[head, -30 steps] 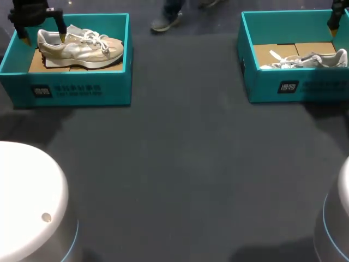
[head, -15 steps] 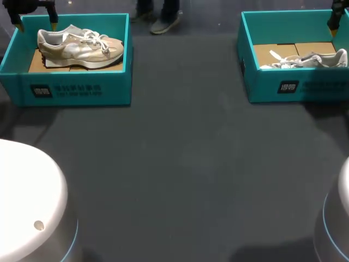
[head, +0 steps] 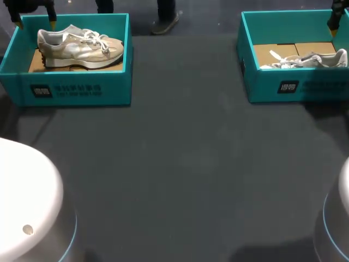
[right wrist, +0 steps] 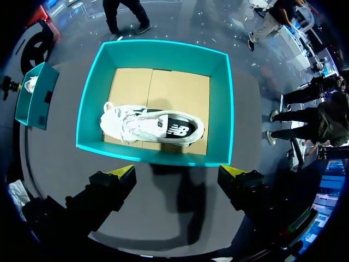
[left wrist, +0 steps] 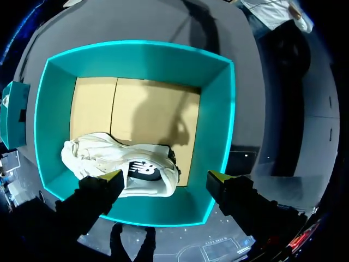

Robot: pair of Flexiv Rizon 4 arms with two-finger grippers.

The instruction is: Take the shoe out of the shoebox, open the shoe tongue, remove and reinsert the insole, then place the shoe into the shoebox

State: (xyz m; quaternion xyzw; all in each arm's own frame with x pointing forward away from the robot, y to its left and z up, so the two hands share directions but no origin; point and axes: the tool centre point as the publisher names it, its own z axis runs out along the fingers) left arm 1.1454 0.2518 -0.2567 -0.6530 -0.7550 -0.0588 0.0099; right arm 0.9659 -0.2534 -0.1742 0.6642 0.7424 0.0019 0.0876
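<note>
1. The head view shows the dark grey counter (head: 185,164) with two open boxes standing well apart. The left teal cardboard shoebox (head: 71,90) holds a beige-and-cream lace-up sneaker (head: 79,46) upright on its sole. The right teal cardboard shoebox (head: 297,87) holds a white lace-up sneaker (head: 305,59) upright on its sole.
2. Only the left wrist view looks straight down into the left box (left wrist: 221,109). It shows a brown cardboard floor (left wrist: 147,109) and the sneaker (left wrist: 125,164) set against one long wall, with a dark logo insole inside its opening. The left end effector (left wrist: 164,180) hangs above that end, its fingers spread wide and gripping nothing.
3. Only the right wrist view shows the white sneaker (right wrist: 152,125) whole, laces loose, near the middle of its box (right wrist: 158,155). The right end effector (right wrist: 177,170) is spread wide and empty, its yellow tips over bare counter just outside a long wall.
4. In the head view both end effectors are cut off at the far edge. The left (head: 36,22) shows two tips, the right (head: 334,24) only one.
5. The near wall hides the white sneaker's lower part in the head view.
6. Both sneakers' insoles can be made out in the wrist views.
</note>
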